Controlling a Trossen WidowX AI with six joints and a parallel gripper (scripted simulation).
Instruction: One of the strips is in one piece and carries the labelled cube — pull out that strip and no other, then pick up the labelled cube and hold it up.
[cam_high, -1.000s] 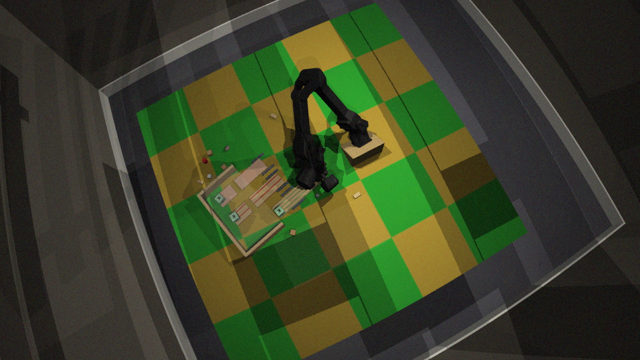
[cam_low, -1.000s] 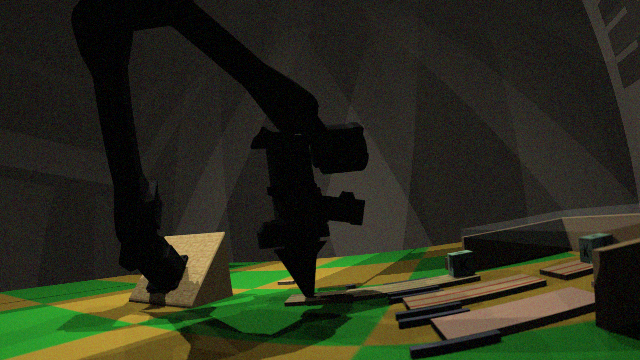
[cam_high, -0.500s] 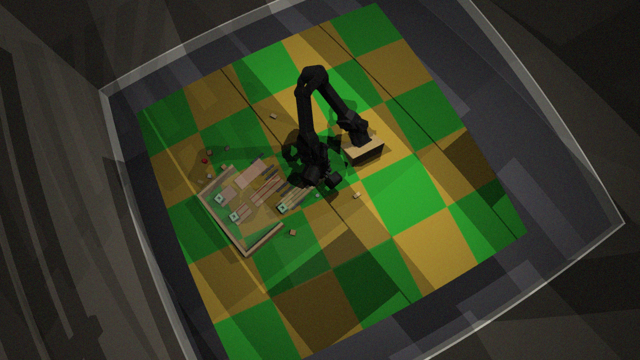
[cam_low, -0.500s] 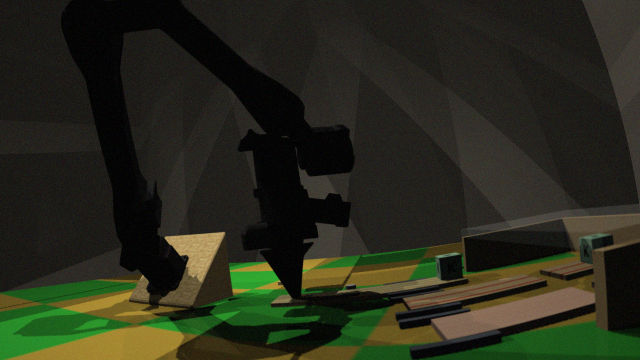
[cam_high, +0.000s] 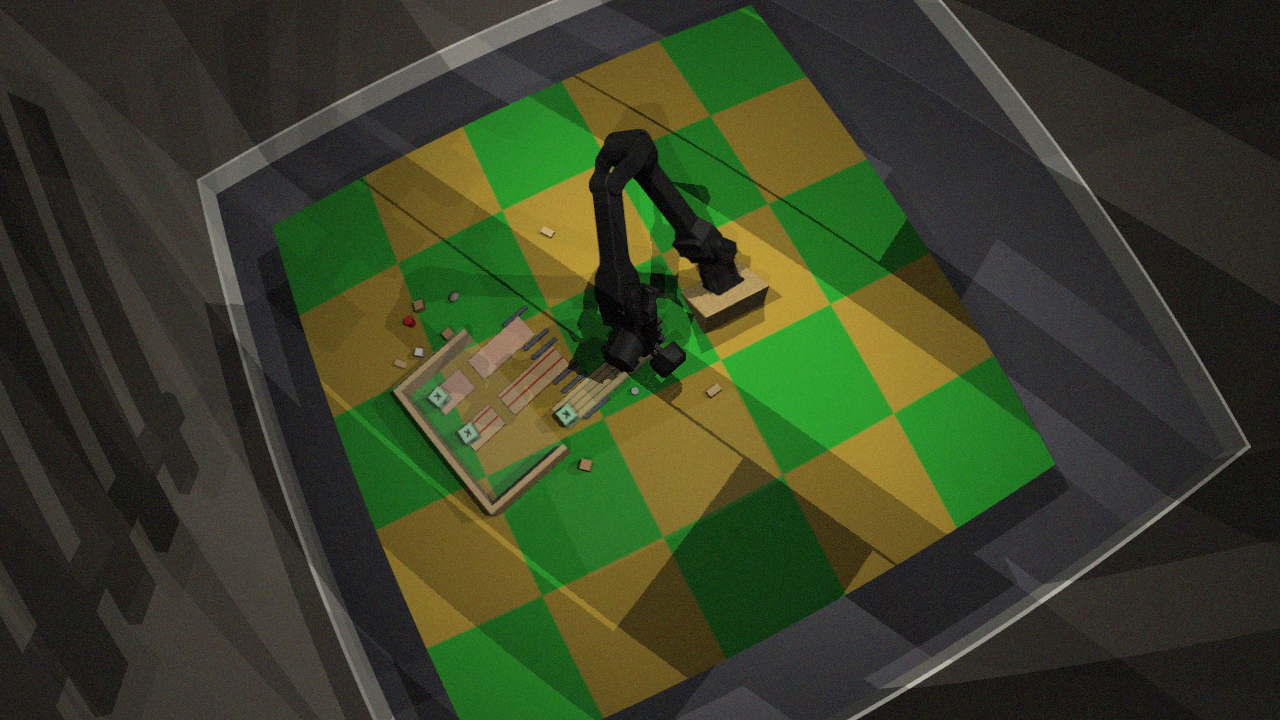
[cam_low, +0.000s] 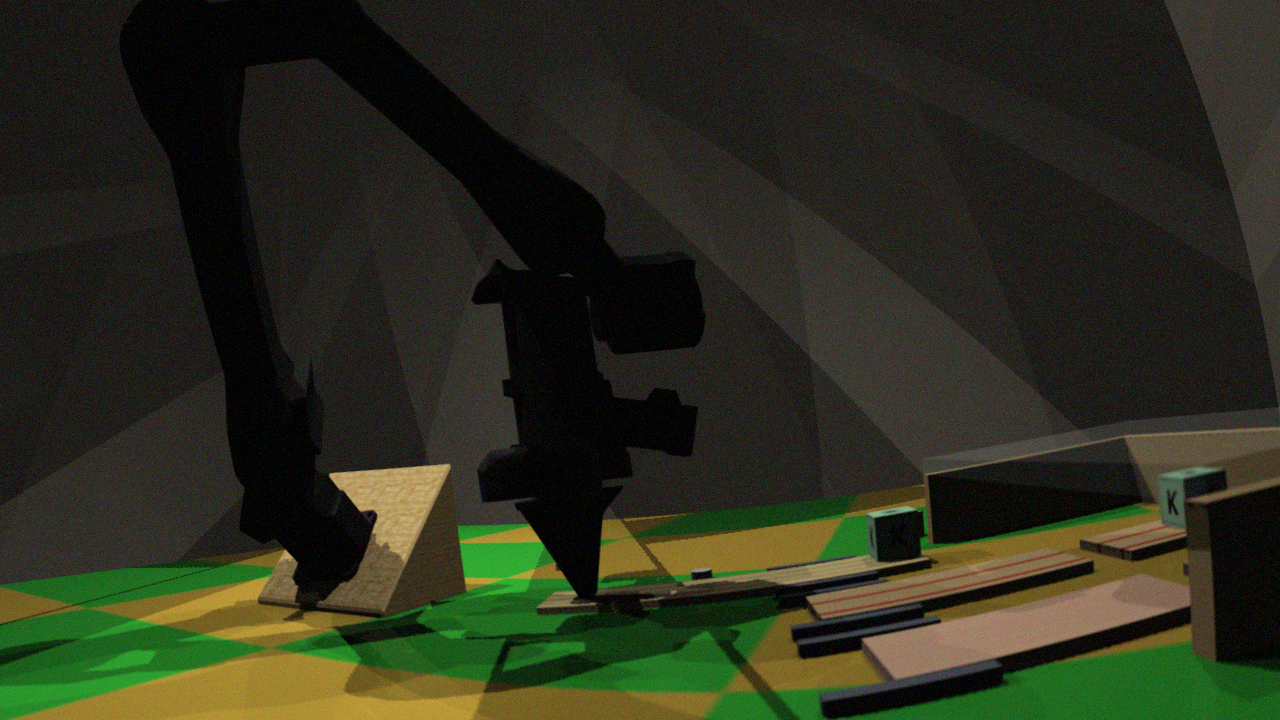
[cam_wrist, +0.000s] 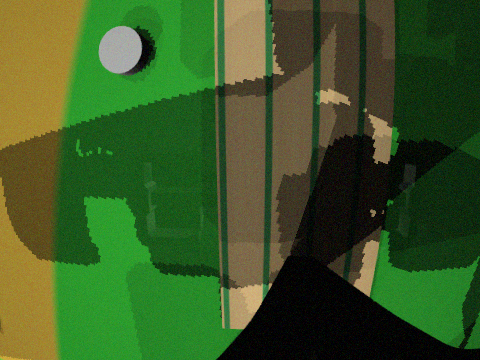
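Note:
The green-striped strip (cam_high: 586, 396) (cam_low: 850, 569) (cam_wrist: 245, 150) is long, shows no gap in its visible parts and carries a K cube (cam_high: 565, 413) (cam_low: 895, 534) at its far end. My gripper (cam_low: 586, 594) (cam_wrist: 298, 267) is shut and empty, its tips down on top of that strip near its near end; the arm hides them in the top view. The red-striped strip (cam_high: 534, 380) (cam_low: 948, 583) has a gap before a short piece with a K cube (cam_high: 467, 433) (cam_low: 1172, 503). The pink strip (cam_high: 501, 347) (cam_low: 1029, 626) is likewise in two pieces, with a K cube (cam_high: 437, 395) on the short one.
Wooden walls (cam_high: 443, 456) (cam_low: 1239, 573), with what looks like a clear cover, stand around the strips' far ends. Dark rails (cam_high: 537, 340) (cam_low: 913, 689) flank the strips. A grey disc (cam_high: 634, 390) (cam_low: 700, 573) (cam_wrist: 120, 50) lies beside the green-striped strip. Small blocks (cam_high: 584, 464) (cam_high: 713, 390) lie around.

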